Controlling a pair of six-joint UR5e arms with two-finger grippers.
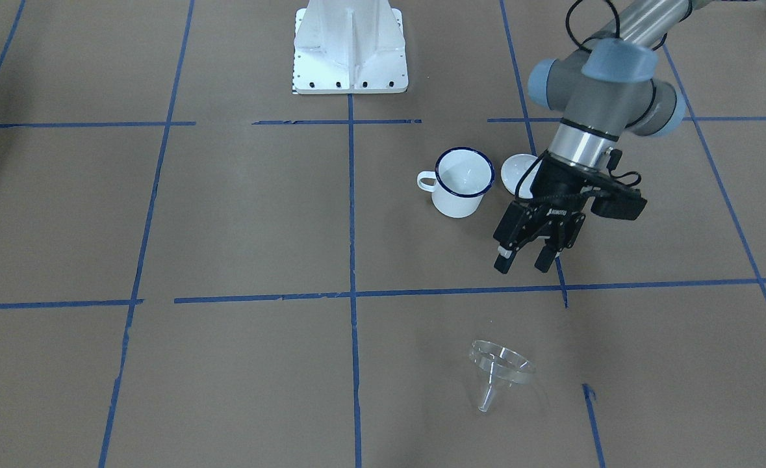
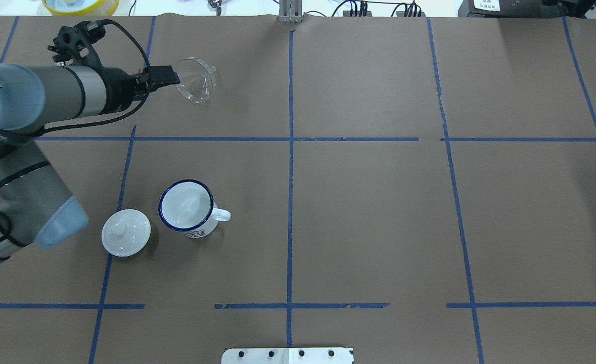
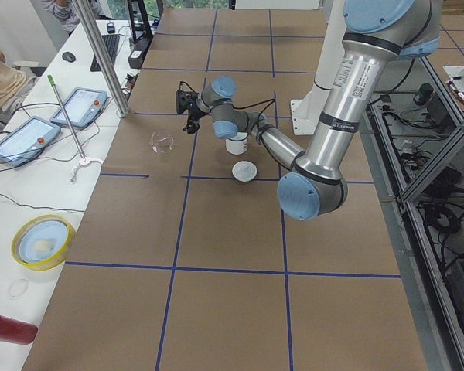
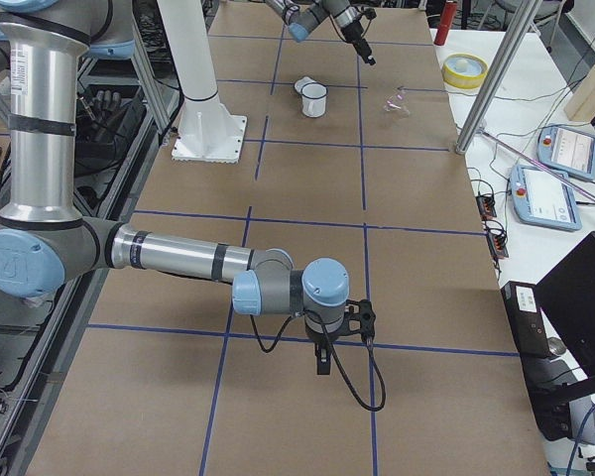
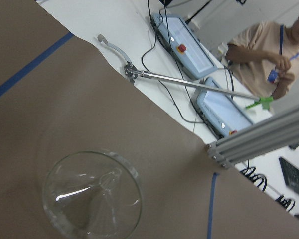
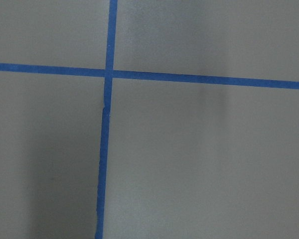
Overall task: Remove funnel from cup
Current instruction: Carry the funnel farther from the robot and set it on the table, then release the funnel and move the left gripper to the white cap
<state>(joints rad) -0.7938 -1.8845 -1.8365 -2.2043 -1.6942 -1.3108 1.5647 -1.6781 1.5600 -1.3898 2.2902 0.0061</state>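
Item: funnel (image 1: 499,370). We are logging it lying on its side on the table (image 1: 227,227), well apart from the cup (image 1: 460,182).
Left gripper (image 1: 523,263): hanging between them, jaws apart, empty.
Right gripper (image 4: 322,365): empty, whether the jaws are open or closed we cannot tell.
Risk: we are judging that a low arm sweep could roll the light funnel, or clip the cup or the lid (image 1: 518,170).

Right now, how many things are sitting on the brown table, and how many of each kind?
clear funnel: 1
white mug: 1
white lid: 1
Total: 3
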